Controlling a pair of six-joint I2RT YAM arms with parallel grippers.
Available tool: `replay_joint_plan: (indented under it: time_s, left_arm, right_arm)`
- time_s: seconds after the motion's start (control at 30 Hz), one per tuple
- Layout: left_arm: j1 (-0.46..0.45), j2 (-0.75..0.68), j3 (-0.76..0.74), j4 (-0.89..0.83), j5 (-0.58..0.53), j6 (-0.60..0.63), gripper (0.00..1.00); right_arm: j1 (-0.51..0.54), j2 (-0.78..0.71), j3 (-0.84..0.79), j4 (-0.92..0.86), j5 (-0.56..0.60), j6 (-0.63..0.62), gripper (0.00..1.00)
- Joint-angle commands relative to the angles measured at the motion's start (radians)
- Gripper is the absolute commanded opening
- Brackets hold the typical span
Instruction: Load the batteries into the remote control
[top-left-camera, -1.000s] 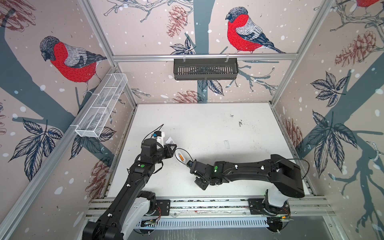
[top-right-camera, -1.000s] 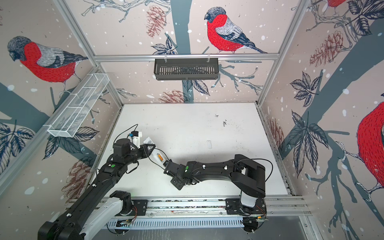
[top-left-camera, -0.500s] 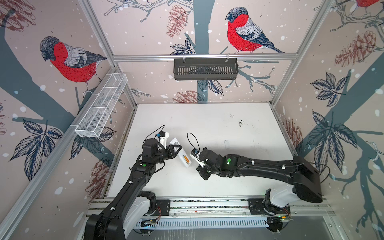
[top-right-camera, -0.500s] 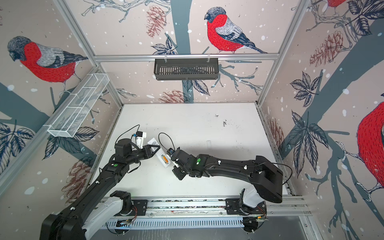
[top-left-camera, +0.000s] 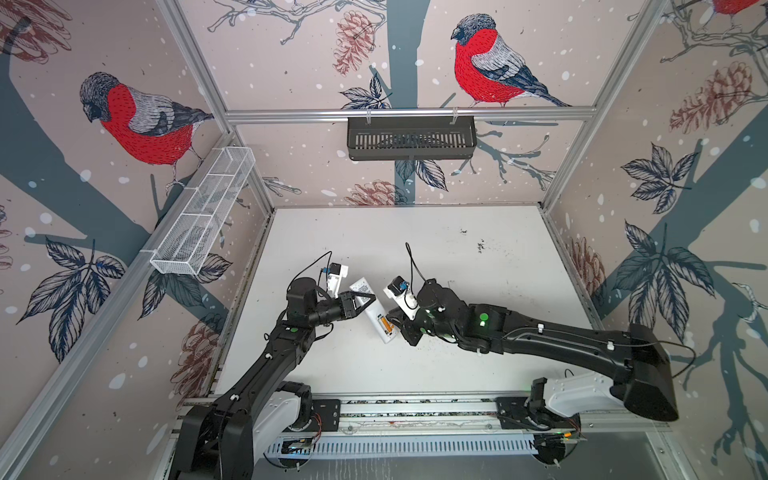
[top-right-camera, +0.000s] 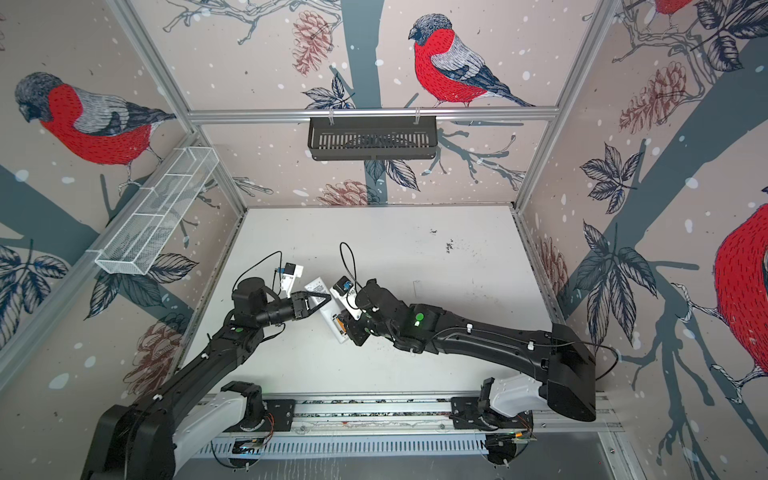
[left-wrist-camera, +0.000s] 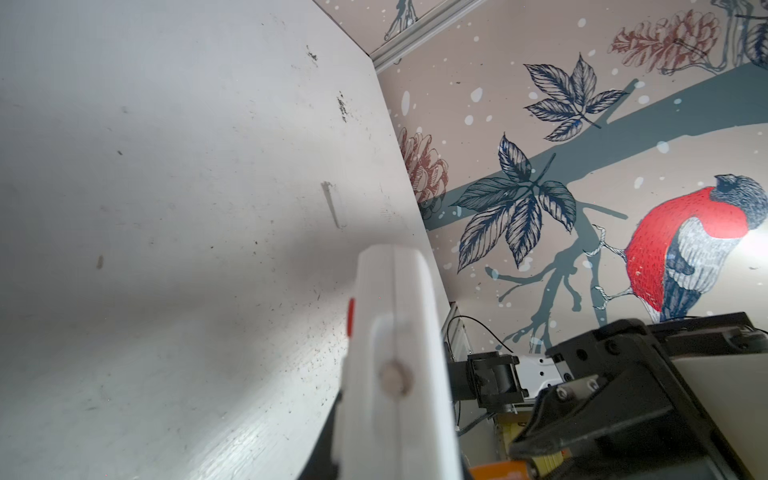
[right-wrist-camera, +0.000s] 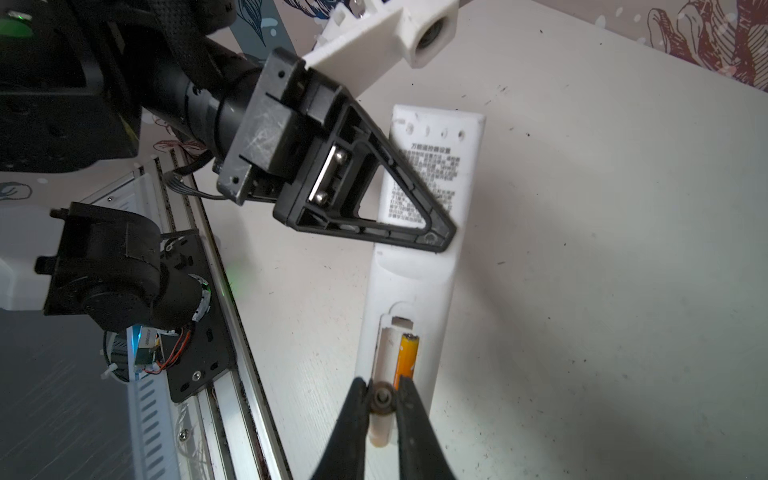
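The white remote control (top-left-camera: 371, 302) (top-right-camera: 323, 296) is back up, with its battery bay open. My left gripper (top-left-camera: 369, 297) (top-right-camera: 325, 297) is shut on its middle, one finger across the printed label (right-wrist-camera: 422, 183). One orange battery (right-wrist-camera: 408, 356) (top-left-camera: 387, 325) lies in the bay, next to an empty slot (right-wrist-camera: 386, 353). My right gripper (right-wrist-camera: 382, 401) (top-left-camera: 395, 323) (top-right-camera: 347, 323) is at the bay end, shut on a second battery; only its dark round end (right-wrist-camera: 382, 398) shows. In the left wrist view the remote (left-wrist-camera: 395, 332) is seen edge-on.
A small thin white piece (top-right-camera: 417, 287) (left-wrist-camera: 334, 205) lies on the table behind the right arm. A black basket (top-left-camera: 411, 137) hangs on the back wall and a white mesh tray (top-left-camera: 203, 216) on the left wall. The metal rail (top-left-camera: 415, 409) runs along the front edge.
The right arm has stretched out and its gripper has come up to the remote's open bay. The left gripper has shifted slightly right with the remote and turned it.
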Motion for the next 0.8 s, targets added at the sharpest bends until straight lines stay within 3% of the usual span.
replay_joint_plan:
  time_s: [0.0,0.77]
  left_arm:
    - [0.002,-0.004,-0.015,0.173,0.074,-0.074,0.00]
    - [0.002,-0.019,-0.055,0.361,0.124,-0.198,0.00]
  right_arm:
    - [-0.004,-0.001,0.005,0.056,-0.026,-0.024,0.16]
    - [-0.003,0.007,-0.066,0.106,-0.046,-0.022,0.16]
